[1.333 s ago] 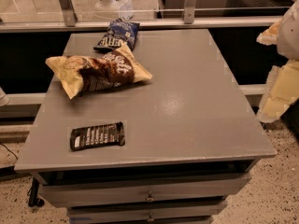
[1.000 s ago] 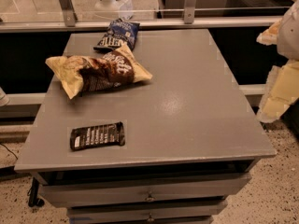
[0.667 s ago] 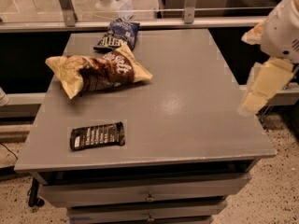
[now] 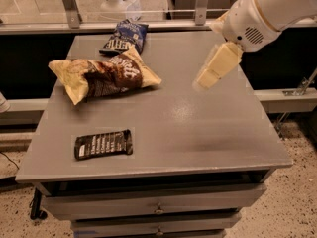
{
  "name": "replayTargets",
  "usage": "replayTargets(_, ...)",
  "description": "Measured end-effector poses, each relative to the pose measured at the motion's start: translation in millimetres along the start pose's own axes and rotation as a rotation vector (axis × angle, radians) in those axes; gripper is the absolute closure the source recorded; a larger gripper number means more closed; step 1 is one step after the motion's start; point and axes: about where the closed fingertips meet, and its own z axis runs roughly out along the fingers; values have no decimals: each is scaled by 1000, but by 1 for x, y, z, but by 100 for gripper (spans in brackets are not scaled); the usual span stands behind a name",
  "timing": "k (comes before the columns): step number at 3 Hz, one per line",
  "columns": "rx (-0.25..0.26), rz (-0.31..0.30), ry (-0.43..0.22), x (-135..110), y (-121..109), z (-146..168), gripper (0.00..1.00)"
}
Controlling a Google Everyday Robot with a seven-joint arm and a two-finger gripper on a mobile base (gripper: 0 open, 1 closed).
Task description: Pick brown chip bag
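Toward the left of the grey metal table [image 4: 208, 133], the puffy, crinkled brown chip bag with pale yellow ends [image 4: 104, 77] lies untouched, while the cream-coloured gripper [image 4: 207, 79] hovers well apart at the right, fully open, so reaching, grasping and lifting are all left to do.

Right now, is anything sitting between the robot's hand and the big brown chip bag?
No. In the camera view, only bare grey tabletop lies between the gripper, hovering over the table's right side, and the brown chip bag on the left.
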Motion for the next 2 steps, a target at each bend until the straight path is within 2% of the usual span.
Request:
replayTargets(1, 26, -13, -135, -47, -18, 36, 0)
replayTargets(2, 56, -34, -212, -84, -23, 67, 0)
